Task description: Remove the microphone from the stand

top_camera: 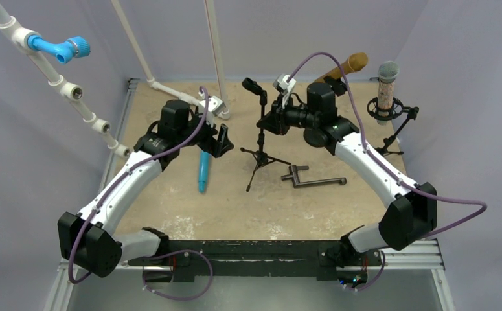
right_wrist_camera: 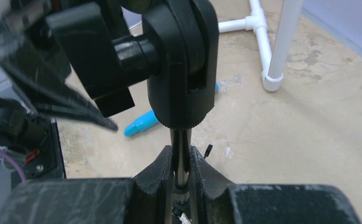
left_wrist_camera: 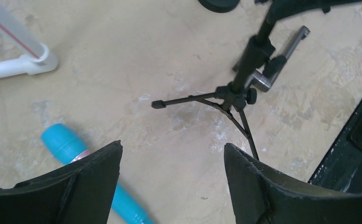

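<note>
The blue microphone (top_camera: 203,170) lies flat on the sandy table, left of the black tripod stand (top_camera: 261,139) and apart from it. My left gripper (top_camera: 212,139) hovers well above the microphone's upper end, open, with only bare table between its fingers. In the left wrist view the microphone (left_wrist_camera: 64,142) runs under the left finger, beside the left gripper (left_wrist_camera: 173,149), and the stand (left_wrist_camera: 237,91) sits ahead. My right gripper (top_camera: 265,122) is shut on the stand's thin metal pole. The right wrist view shows the right gripper (right_wrist_camera: 181,149) pinching that pole below the stand's black head (right_wrist_camera: 181,70), with the microphone (right_wrist_camera: 141,122) beyond.
A dark metal bracket (top_camera: 313,180) lies right of the tripod legs. A grey-headed microphone in a shock mount (top_camera: 387,87) and a brown microphone (top_camera: 345,67) stand at the back right. White pipes (top_camera: 219,107) rise at the back left, one with a blue fitting (top_camera: 60,48).
</note>
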Robot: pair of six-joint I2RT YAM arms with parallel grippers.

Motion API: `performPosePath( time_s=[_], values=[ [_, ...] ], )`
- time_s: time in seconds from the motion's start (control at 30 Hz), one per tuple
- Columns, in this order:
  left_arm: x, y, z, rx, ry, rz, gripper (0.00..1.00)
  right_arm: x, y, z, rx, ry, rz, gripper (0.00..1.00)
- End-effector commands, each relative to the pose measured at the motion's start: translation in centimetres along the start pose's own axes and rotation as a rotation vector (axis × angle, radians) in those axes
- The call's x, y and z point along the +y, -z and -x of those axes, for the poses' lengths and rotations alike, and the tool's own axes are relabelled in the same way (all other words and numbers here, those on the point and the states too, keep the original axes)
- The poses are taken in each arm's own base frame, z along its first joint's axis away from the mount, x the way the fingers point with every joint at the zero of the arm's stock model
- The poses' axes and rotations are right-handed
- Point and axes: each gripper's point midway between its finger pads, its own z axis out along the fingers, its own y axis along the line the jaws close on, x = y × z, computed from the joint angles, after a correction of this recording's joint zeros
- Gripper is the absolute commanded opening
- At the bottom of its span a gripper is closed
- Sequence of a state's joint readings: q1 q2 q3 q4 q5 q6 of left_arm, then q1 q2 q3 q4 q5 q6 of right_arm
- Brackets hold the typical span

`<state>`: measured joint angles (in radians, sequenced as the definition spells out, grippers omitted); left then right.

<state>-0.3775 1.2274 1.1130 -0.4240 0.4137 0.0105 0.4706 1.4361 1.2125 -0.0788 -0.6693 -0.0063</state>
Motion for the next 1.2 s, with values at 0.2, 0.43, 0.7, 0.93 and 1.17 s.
performPosePath(
  time_s=[0.2, 0.43, 0.7, 0.93, 1.17],
  values=[
    [-6.1, -1.2, 3.4, -0.116, -0.047, -0.250, 0.75, -0.1, 3.0, 7.4, -0.064, -0.124, -0.164, 0.00],
    [-7.9, -2.5, 5.2, -0.140, -0.009, -0.269, 0.74, -0.7, 3.1, 8.5, -0.082, -0.241, -0.220, 0.00],
    [-9.5, -4.4, 5.5, -0.147, 0.035, -0.286, 0.73, -1.0, 3.1, 9.5, -0.100, -0.334, -0.256, 0.00],
    [-10.6, -3.5, 5.2, -0.155, -0.080, -0.338, 0.72, 0.6, 2.9, 9.4, -0.110, -0.290, -0.154, 0.00],
    [-10.6, -0.9, 5.1, -0.147, -0.218, -0.384, 0.73, 2.8, 3.1, 8.3, -0.097, -0.185, -0.018, 0.00]
  ],
)
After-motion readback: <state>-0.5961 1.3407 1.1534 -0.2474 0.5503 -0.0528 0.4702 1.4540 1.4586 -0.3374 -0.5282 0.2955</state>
